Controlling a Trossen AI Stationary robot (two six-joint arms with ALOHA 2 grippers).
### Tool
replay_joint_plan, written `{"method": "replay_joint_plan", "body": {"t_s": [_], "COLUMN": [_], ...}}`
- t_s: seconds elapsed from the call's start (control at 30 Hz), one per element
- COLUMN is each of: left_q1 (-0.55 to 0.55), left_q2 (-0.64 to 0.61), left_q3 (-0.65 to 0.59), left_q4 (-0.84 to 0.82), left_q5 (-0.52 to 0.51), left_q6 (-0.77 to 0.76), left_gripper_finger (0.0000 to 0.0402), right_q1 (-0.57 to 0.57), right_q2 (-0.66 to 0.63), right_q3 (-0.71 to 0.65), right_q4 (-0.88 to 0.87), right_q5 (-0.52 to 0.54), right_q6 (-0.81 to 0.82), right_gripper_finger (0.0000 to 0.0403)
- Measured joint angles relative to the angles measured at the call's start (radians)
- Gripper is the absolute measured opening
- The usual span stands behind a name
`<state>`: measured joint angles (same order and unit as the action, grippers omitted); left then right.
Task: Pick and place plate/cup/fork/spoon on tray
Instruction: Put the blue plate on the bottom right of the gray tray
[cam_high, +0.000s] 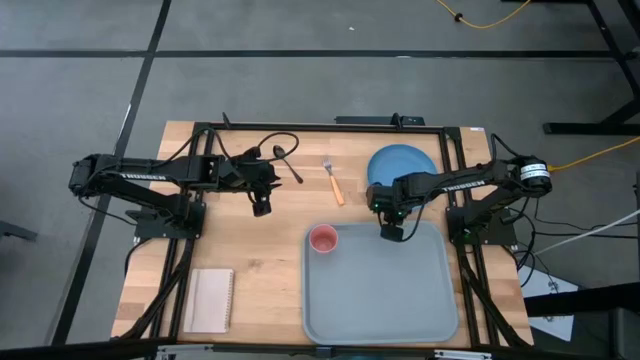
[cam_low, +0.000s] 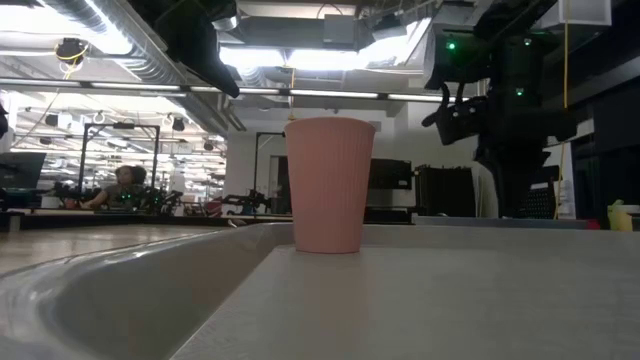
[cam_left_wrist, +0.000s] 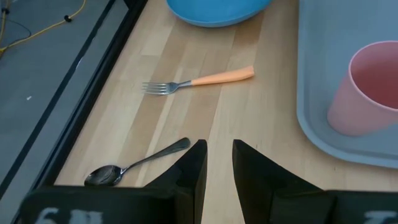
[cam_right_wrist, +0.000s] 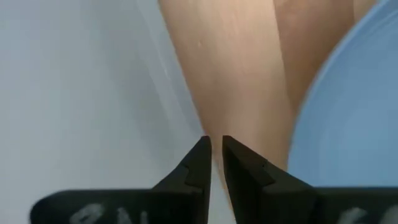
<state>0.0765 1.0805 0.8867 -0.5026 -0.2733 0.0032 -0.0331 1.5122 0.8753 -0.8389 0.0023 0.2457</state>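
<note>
The light-blue plate (cam_high: 402, 165) lies flat on the table at the far side, just beyond the tray's far rim. The pink cup (cam_high: 323, 239) stands upright in the far left corner of the grey-blue tray (cam_high: 380, 300). The orange-handled fork (cam_high: 333, 180) and the dark spoon (cam_high: 288, 162) lie flat on the wood left of the plate. My left gripper (cam_high: 262, 207) hovers near the spoon (cam_left_wrist: 134, 165), its fingers a little apart and empty. My right gripper (cam_high: 390, 232) is slightly open and empty, above the tray's far rim (cam_right_wrist: 180, 93) and next to the plate (cam_right_wrist: 354, 106).
A small white notepad (cam_high: 210, 300) lies at the table's near left. Dark frame rails run along the table's left, right and far sides. The tray floor right of the cup is bare.
</note>
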Motion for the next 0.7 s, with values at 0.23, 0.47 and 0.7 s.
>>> {"method": "replay_joint_plan", "body": {"t_s": [0.23,0.47,0.7], "left_q1": [0.000,0.000,0.000], "left_q2": [0.000,0.000,0.000], "left_q3": [0.000,0.000,0.000], "left_q4": [0.000,-0.002,-0.005], "left_q5": [0.002,0.002,0.002], "left_q6": [0.000,0.000,0.000], "left_gripper_finger": [0.0069,0.0069,0.0069], "right_q1": [0.059,0.093,-0.006], "right_q2": [-0.006,-0.035,-0.122], "right_q3": [-0.001,0.030,0.047], "right_q4": [0.007,0.004,0.006], "right_q5": [0.138,0.203,0.158], "right_q6": [0.037,0.064,0.095], "right_gripper_finger": [0.0054,0.0095,0.0131]}}
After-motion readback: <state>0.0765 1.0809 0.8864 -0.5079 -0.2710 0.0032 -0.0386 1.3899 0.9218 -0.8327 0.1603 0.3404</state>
